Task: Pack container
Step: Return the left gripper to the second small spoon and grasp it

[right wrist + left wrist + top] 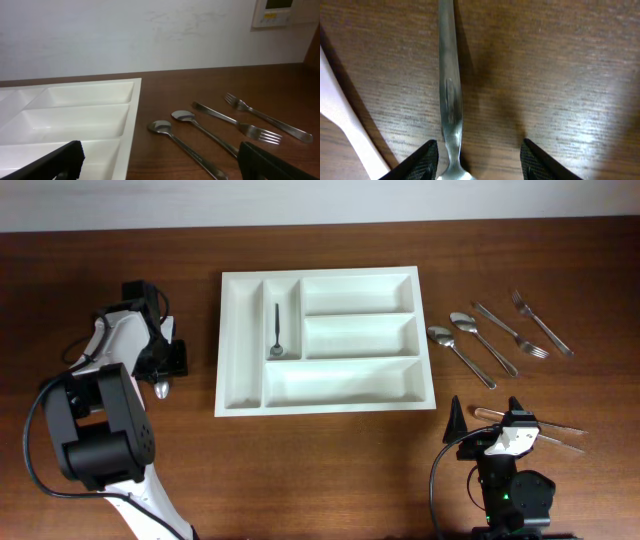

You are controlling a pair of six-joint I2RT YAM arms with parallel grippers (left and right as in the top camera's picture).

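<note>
The container (242, 340) is a white compartment tray in the middle of the table, seen too in the right wrist view as container (131, 131). A small spoon (276, 330) lies in its second narrow compartment. Left of the tray, my left gripper (165, 367) points down at a metal spoon (162, 388) lying on the wood. In the left wrist view that spoon (449, 90) lies between the gripper's (479, 165) fingers, nearer the left one, with the jaws apart and not pressing it. My right gripper (487, 415) (160, 160) stands wide open near the front right, holding nothing.
Right of the tray lie two spoons (460, 355) (187, 147) and two forks (510, 330) (242, 126). A pair of pale slim tongs lies beside the right wrist. A white strip (342, 125) runs along the left of the left wrist view.
</note>
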